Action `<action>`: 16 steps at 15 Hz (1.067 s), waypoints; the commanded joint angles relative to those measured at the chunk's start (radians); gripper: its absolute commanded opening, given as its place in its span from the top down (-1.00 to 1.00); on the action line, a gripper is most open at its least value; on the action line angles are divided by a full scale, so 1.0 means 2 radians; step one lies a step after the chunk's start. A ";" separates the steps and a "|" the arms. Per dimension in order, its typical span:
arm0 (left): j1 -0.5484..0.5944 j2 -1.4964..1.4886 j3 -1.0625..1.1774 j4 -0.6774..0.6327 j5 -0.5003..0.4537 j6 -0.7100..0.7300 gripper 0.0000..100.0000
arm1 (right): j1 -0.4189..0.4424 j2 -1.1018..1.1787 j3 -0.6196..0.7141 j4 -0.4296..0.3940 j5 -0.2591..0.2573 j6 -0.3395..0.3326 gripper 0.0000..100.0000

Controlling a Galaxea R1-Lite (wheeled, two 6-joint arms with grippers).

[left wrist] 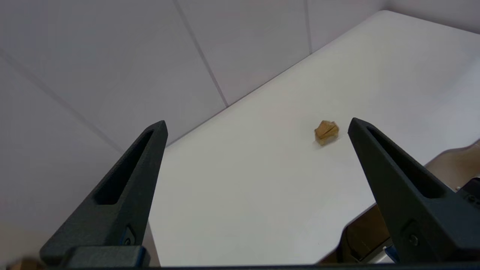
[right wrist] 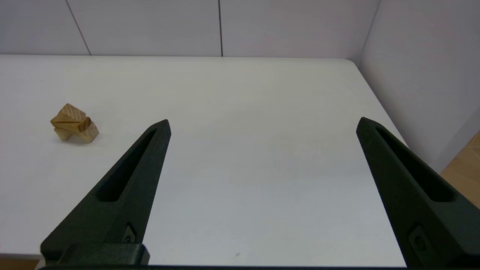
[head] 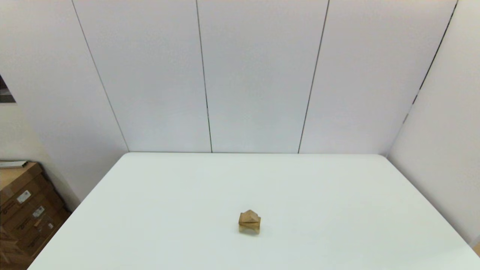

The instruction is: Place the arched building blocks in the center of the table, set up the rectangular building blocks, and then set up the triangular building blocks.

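Note:
Three light-wood blocks stand in one small stack near the middle of the white table (head: pixel 337 202). The arched block (head: pixel 249 229) is at the bottom, the rectangular block (head: pixel 249 223) lies across it, and the triangular block (head: pixel 249 216) sits on top like a roof. The right wrist view shows the same stack: arched block (right wrist: pixel 89 135), rectangular block (right wrist: pixel 73 124), triangular block (right wrist: pixel 70 112). My left gripper (left wrist: pixel 257 122) is open and empty, well back from the stack (left wrist: pixel 326 132). My right gripper (right wrist: pixel 263 120) is open and empty too, off to the stack's right. Neither arm shows in the head view.
White wall panels (head: pixel 258 75) close off the table's far edge and right side. Cardboard boxes (head: pixel 22 213) stand on the floor beyond the table's left edge. The table's near edge and the floor (left wrist: pixel 371 232) show under the left gripper.

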State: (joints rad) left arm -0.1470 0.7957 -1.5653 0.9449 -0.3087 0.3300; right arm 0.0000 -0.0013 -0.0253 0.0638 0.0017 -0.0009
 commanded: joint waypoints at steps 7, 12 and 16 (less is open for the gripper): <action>0.086 -0.296 0.379 -0.119 0.105 -0.046 -1.00 | 0.000 0.001 0.000 0.000 0.001 0.000 -1.00; 0.076 -0.398 0.527 -0.156 0.119 -0.050 -1.00 | 0.000 0.001 0.000 0.000 0.000 0.000 -1.00; 0.076 -0.398 0.676 -0.315 0.154 -0.056 -1.00 | 0.000 0.001 0.000 0.000 0.001 0.000 -1.00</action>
State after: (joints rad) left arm 0.0062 0.0283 -0.3904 0.5383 -0.0404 0.2217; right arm 0.0000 -0.0013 -0.0260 0.0638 0.0017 -0.0013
